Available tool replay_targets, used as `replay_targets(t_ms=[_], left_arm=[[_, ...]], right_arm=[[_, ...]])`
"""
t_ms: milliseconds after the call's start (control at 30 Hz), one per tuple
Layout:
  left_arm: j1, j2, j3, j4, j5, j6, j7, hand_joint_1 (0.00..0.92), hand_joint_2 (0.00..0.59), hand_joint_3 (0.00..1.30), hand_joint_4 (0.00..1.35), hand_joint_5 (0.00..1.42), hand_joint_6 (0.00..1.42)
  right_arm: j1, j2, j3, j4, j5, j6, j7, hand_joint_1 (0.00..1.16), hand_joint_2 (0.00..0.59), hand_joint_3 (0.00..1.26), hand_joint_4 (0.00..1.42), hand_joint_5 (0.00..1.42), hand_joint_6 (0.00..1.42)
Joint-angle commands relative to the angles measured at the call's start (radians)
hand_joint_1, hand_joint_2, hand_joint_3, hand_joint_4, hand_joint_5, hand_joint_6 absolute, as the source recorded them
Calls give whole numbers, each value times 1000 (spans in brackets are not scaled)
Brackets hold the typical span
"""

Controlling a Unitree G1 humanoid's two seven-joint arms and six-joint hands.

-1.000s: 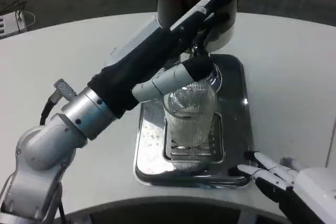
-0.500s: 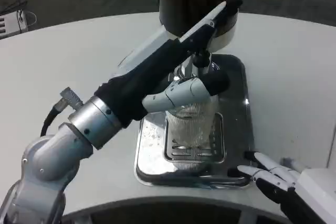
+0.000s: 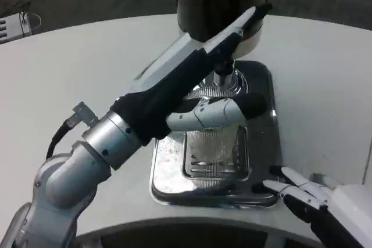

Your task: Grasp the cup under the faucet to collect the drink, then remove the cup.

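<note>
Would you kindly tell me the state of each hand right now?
Left hand: open, reaching over the ribbed glass cup beneath the faucet.
Right hand: open, holding nothing.

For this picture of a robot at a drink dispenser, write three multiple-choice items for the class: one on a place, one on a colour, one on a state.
1. Where does the ribbed clear glass cup stand?
A. on the slotted grate of the silver metal drip tray
B. on the bare white table
C. on the robot's forearm

2. What colour is the table?
A. black
B. white
C. green

3. How is the right hand?
A. holding the cup
B. pressing the faucet
C. empty, fingers apart, beside the tray

Answers: 1 A, the cup sits on the grate; 2 B, the tabletop shows white; 3 C, it holds nothing at the tray's near right corner.
</note>
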Motion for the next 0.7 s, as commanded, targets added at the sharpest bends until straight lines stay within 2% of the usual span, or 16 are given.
replay_targets(t_ms=[33, 200, 467, 600, 633, 700], left_arm=[[8, 37, -47, 64, 100, -20, -19, 0, 72, 0, 0, 0, 24], [-3, 70, -69, 83, 177, -86, -5, 0, 72, 0, 0, 0, 24], [-17, 96, -87, 108, 228, -137, 10, 0, 72, 0, 0, 0, 24], [-20, 102, -86, 118, 224, -143, 10, 0, 72, 0, 0, 0, 24], [-20, 103, -85, 120, 220, -142, 9, 0, 73, 0, 0, 0, 24], [-20, 103, -84, 122, 217, -141, 8, 0, 73, 0, 0, 0, 24]], right_arm=[[5, 12, 5, -14, -14, -6, 2, 635, 450, 197, 52, 135, 35], [5, 26, 16, -14, -32, -5, 6, 635, 450, 197, 53, 135, 35], [0, 55, 34, -14, -51, 20, 12, 634, 449, 197, 54, 136, 39], [2, 73, 49, -14, 8, 229, 17, 621, 390, 105, 38, 146, 72], [-5, 81, 48, 3, 37, 285, 2, 625, 364, 64, 27, 147, 84], [-25, 82, 51, 49, 86, 349, -49, 656, 312, 3, 2, 147, 103]])
